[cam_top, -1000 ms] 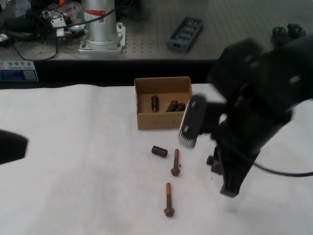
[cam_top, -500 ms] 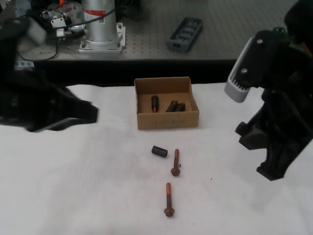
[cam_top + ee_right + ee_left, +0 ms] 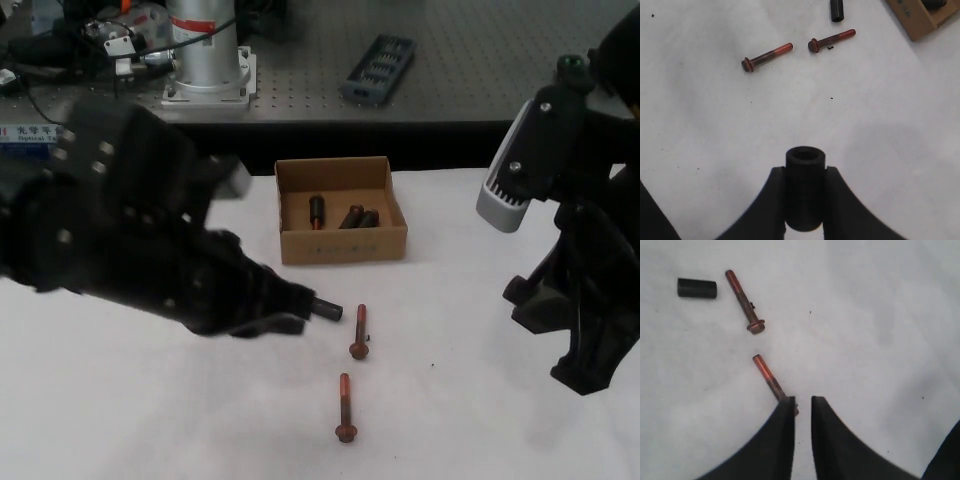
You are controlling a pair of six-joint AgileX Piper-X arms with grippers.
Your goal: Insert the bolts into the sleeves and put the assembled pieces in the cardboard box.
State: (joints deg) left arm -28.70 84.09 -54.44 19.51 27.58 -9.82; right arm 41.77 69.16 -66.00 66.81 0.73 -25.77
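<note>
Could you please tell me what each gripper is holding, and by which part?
The right gripper holds a sleeve, pinched by its two sides, with one open end sticking out. The left gripper holds nothing.

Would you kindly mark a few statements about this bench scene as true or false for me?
1. The right gripper holds a black sleeve. True.
2. The bolts lie in the cardboard box. False: one bolt and the other bolt lie on the white cloth.
3. A loose sleeve lies on the cloth near a bolt. True.
4. The cardboard box is empty. False: dark pieces lie in it.
</note>
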